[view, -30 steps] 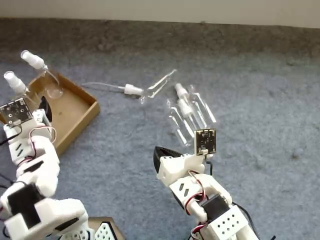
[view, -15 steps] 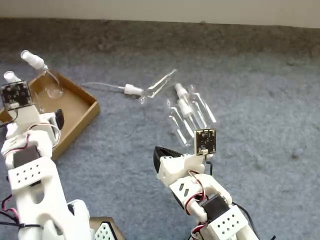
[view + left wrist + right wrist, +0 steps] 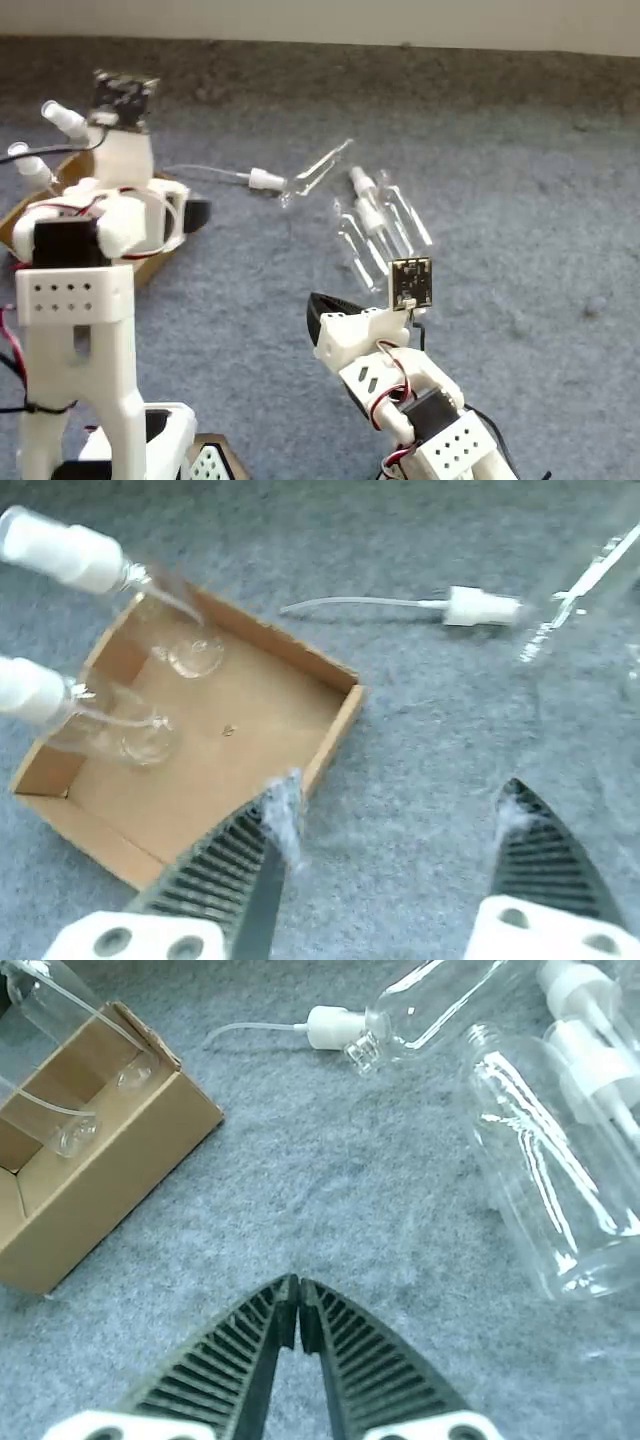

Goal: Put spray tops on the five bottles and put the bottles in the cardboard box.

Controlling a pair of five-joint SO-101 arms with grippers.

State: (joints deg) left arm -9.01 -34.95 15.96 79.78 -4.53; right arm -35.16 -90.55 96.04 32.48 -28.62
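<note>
Cardboard box (image 3: 240, 750) sat at the left edge of the grey carpet (image 3: 330, 1180), with two capped bottles (image 3: 45, 695) standing inside. The left gripper (image 3: 400, 795) hung spread wide just beside the box. The right gripper (image 3: 298, 1290) was pressed together. Mid-carpet, a loose spray top (image 3: 482, 606) lay beside an uncapped bottle (image 3: 440, 1000), with two more bottles (image 3: 360, 250) nearby.

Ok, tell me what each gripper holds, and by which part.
Nothing is held. The left gripper is open and empty by the cardboard box; the right gripper is shut on nothing above the carpet.
</note>
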